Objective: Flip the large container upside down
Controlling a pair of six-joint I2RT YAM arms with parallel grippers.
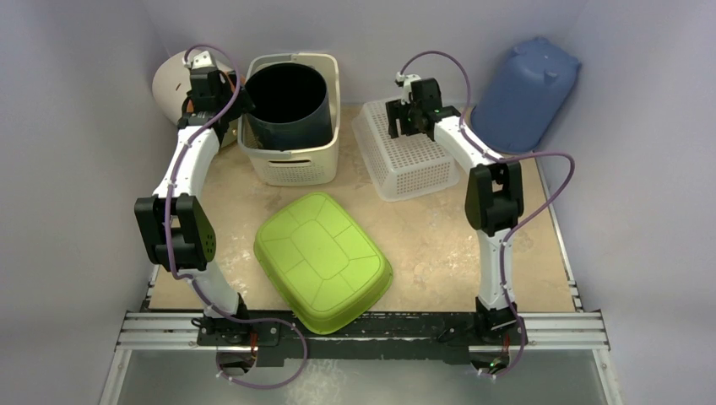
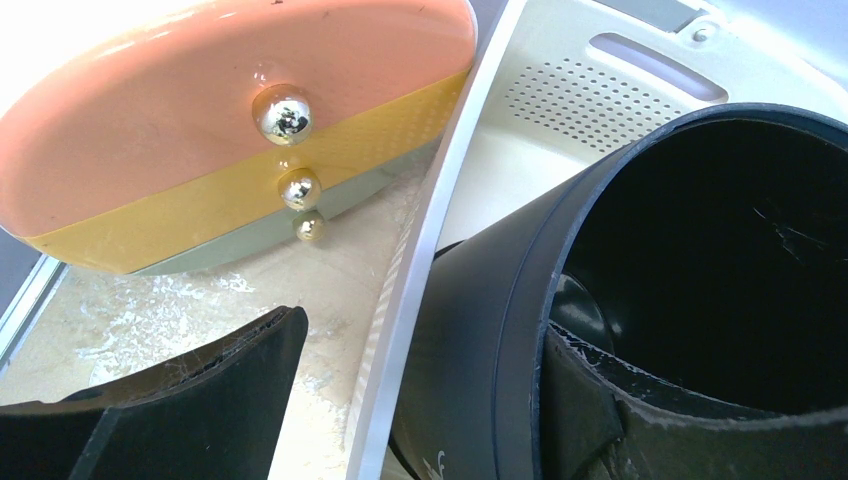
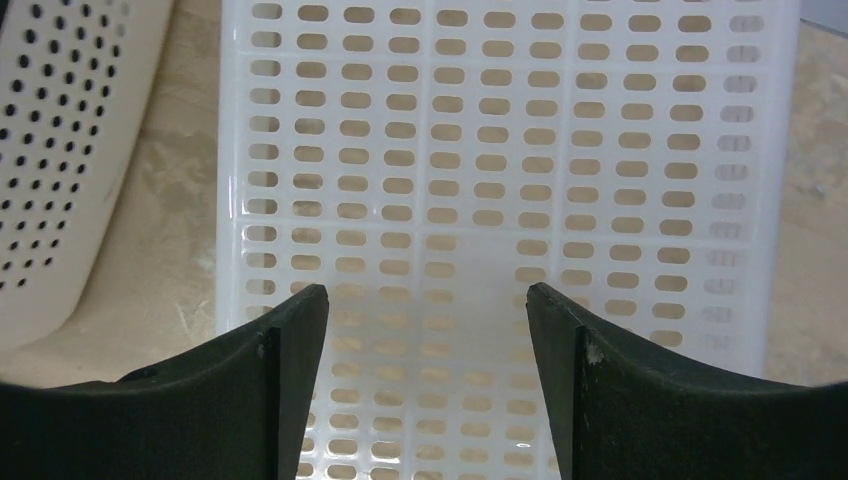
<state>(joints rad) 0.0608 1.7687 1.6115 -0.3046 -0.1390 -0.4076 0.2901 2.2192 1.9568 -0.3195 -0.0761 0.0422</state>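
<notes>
Bright, even light (perhaps overexposed top-left)

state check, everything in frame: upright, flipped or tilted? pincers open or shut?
green basin: upside down on the table
white slotted basket: upside down
cream basket: upright, holds the black bucket
black bucket: mouth up, tilted inside it
blue tub: upside down in the back right corner
left pincer: open, straddling the basket and bucket walls
right pincer: open, over the white slotted basket
</notes>
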